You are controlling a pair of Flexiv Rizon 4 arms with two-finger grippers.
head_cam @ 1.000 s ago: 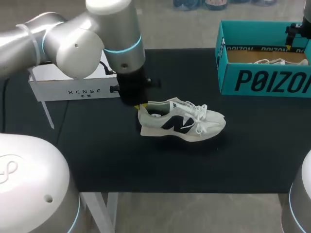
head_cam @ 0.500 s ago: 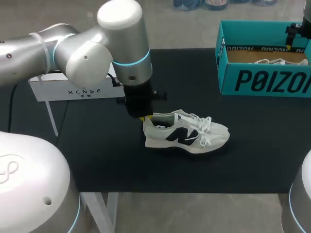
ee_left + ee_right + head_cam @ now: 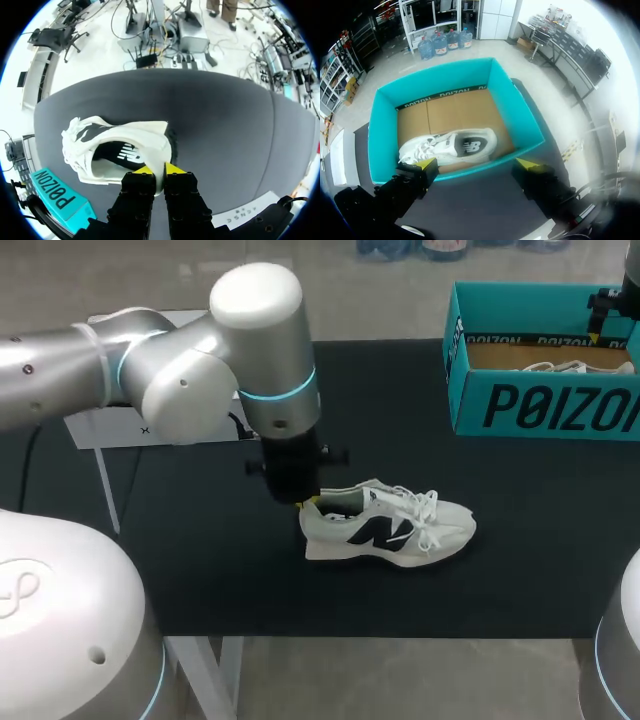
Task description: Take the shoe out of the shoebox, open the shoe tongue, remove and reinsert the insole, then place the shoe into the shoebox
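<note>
On the black table [image 3: 200, 570], clear of the shoebox [image 3: 540, 410], the shoe [image 3: 388, 527] sits upright. My left gripper [image 3: 159, 170] pinches its heel collar, having just set it down and, I judge, about to let go. My right gripper [image 3: 477, 163] hangs over the shoebox, fingers spread wide — free to help.

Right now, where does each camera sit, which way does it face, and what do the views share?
Head view: fixed above and behind the robot, looking down on the table; the left arm enters from the left, with the left gripper at the shoe.
Left wrist view: on the left wrist, looking along its fingers; the left gripper is shut on the shoe's heel.
Right wrist view: on the right wrist, looking down into the shoebox at a second shoe; the right gripper is open.
Shared: all three views show the shoebox.
</note>
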